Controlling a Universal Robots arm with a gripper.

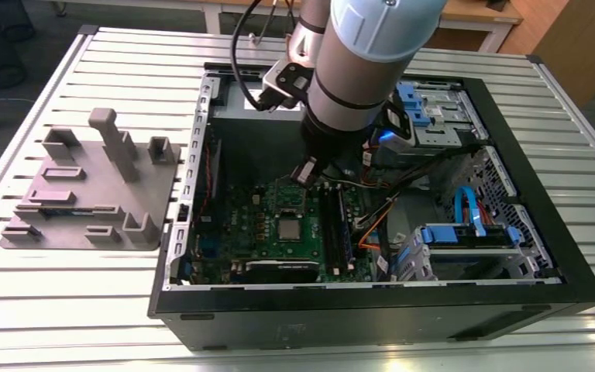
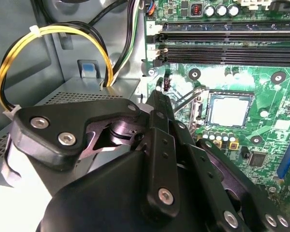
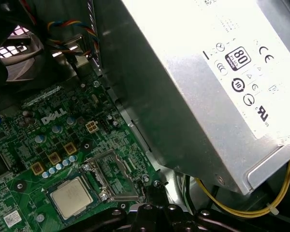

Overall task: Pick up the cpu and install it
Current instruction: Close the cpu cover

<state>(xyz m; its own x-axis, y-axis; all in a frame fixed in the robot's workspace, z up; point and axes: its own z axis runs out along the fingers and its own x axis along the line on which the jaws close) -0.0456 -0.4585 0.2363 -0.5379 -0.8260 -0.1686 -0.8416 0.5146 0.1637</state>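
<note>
Inside the open computer case (image 1: 545,256) on the slatted table (image 1: 91,310), much of the work is hidden from us. In the exterior view the arm (image 1: 365,62) reaches down into the case and covers at most a little of the back edge of the motherboard (image 1: 266,232), and we make out the gripper (image 1: 308,172) only as a dark tip just above the board. In the second wrist view the gripper (image 2: 157,96) fills the lower half as black linkage plates and bolts; its fingers run together to a narrow point near the edge of the socket, and we see nothing between them. In the first wrist view just the gripper's tip (image 3: 152,191) rises past the frame edge, beside the socket's metal frame (image 3: 113,176).

The cpu (image 1: 290,229) lies flat in its socket on the motherboard, apart from the gripper; we see its silver top in the second wrist view (image 2: 228,110) and in the first wrist view (image 3: 71,196). The socket's frame sits beside the chip rather than over it, though we cannot tell how far it is raised.

The power supply (image 3: 208,82) is cut off by the picture edges, its label washed out by glare. A yellow cable (image 2: 53,34) loops past it. On the exterior view's left stands a grey fixture block (image 1: 91,194).
</note>
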